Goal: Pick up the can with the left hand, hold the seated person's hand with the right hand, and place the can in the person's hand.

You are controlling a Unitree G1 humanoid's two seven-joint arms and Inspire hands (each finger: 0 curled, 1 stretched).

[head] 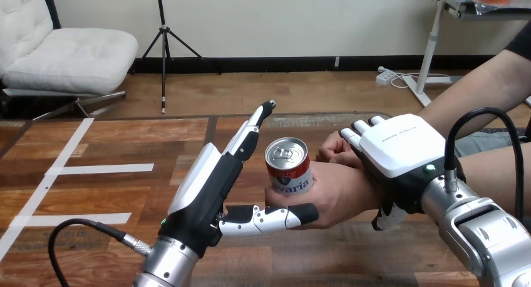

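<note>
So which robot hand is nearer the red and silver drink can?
Its left hand, right beside the red and silver can; its right hand clasps the person's wrist, farther off.

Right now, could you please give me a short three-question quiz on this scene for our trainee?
1. True or false: the can lies on its side on the table.
2. What do the right hand's fingers curl round? A) the can B) the person's wrist C) nothing
3. Fill in: the left hand's fingers are ____ (straight or curled).
Key: 1 false, it stands upright in the person's hand; 2 B; 3 straight.
</note>
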